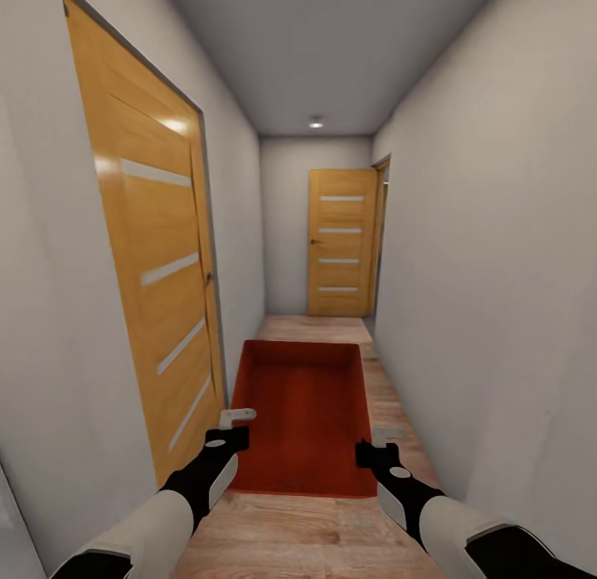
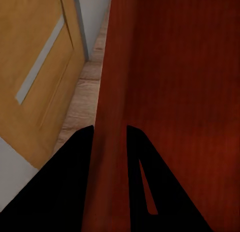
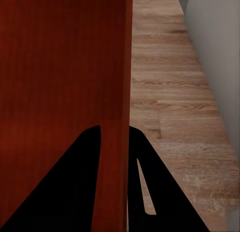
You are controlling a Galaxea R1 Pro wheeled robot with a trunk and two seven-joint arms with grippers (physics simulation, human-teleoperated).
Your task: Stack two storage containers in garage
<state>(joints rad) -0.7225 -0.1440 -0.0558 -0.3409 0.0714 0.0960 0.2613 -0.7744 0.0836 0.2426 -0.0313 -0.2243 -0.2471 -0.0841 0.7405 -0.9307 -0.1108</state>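
In transit: robot is in a narrow corridor with wood plank floor [image 1: 332, 546], carrying one storage container [image 1: 303, 413] out in front, held level between both arms above the floor. Left gripper [image 1: 235, 425] is clamped on the container's left wall, one finger each side of it; right gripper [image 1: 383, 446] grips the right wall the same way. Closed wooden door [image 1: 157, 272] close at left, another door [image 1: 340, 240] at the far end. Judgement: nothing placed yet; garage not reached, and a second container has yet to be dealt with.
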